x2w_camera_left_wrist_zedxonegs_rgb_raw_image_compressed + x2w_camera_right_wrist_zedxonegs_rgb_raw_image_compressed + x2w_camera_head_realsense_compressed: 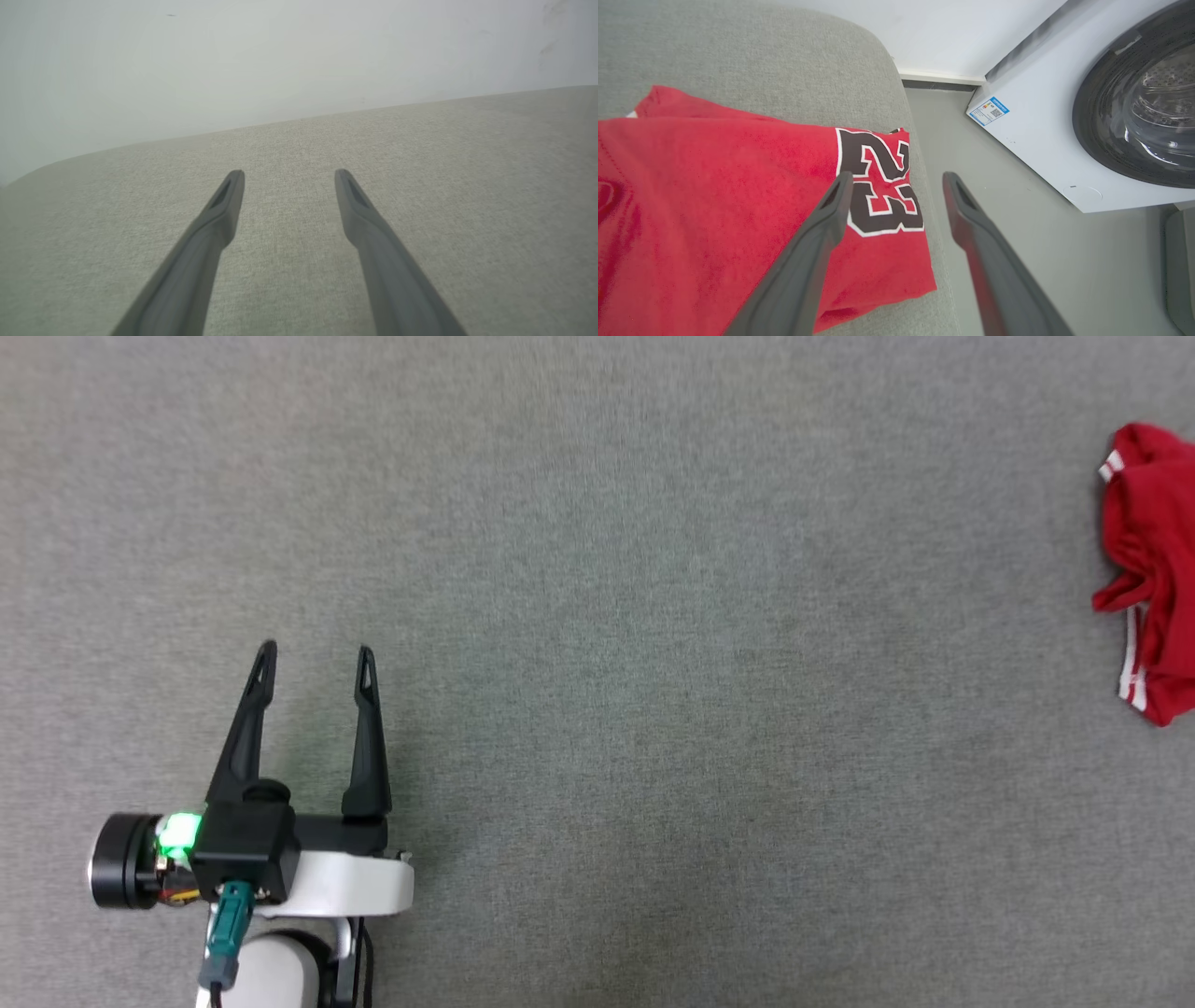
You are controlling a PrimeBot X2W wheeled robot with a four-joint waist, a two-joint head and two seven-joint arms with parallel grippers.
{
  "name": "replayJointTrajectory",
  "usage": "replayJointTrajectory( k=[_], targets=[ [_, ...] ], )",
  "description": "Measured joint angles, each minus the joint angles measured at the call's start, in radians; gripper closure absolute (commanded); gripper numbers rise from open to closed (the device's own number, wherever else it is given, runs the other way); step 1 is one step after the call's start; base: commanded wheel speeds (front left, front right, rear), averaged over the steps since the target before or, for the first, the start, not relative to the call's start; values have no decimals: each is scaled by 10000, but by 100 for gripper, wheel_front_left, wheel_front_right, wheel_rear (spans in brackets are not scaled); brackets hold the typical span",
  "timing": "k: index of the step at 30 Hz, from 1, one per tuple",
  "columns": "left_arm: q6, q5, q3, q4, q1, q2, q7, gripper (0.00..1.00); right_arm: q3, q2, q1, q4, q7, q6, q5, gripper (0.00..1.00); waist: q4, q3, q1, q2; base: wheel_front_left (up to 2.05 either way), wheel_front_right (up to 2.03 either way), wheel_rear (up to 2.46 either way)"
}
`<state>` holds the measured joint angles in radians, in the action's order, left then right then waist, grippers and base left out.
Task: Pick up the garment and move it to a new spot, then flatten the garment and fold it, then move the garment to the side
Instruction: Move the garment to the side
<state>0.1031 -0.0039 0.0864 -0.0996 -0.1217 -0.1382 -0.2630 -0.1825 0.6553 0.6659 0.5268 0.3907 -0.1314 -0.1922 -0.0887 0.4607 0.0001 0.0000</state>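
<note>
Nearest, the left pincer [317, 653] is seen at the lower left of the head view. Its two dark fingers are spread apart with nothing between them, above the bare grey fabric-covered table [653, 663]. The same spread is confirmed in the left wrist view, where a pale wall [233, 60] is seen beyond the table's far edge. The right pincer [898, 186] is likewise spread and empty, positioned over the table's edge. Behind the finger at that view's left, the garment [714, 186] is laid on the table, number 23 upward, reaching the edge. In the head view it is bunched at the far right. Beyond the edge, a washing machine [1031, 130] is stood on the floor [1041, 261].
</note>
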Motion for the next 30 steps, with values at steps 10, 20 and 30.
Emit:
replayJointTrajectory(
  k=[10, 20, 30],
  targets=[
    [27, -203, -111, 416, 1035, 90, 0, 0, 228, -1476, -1534, -2953, -3561, 0, 138, 0, 131, -1900, -2, 0, 0, 0, 0],
    [-125, -439, -242, 811, 1535, 249, 0, 0, 671, -3482, -3668, -4972, -5643, 0, 456, 0, 595, -2979, -2, 0, 0, 0, 0],
    [-244, -464, -297, 1202, 1855, 385, 0, 0, 1306, -5005, -5675, -5279, -6157, 0, 410, 0, 929, -3777, -3, 0, 0, 0, 0]
  ],
)
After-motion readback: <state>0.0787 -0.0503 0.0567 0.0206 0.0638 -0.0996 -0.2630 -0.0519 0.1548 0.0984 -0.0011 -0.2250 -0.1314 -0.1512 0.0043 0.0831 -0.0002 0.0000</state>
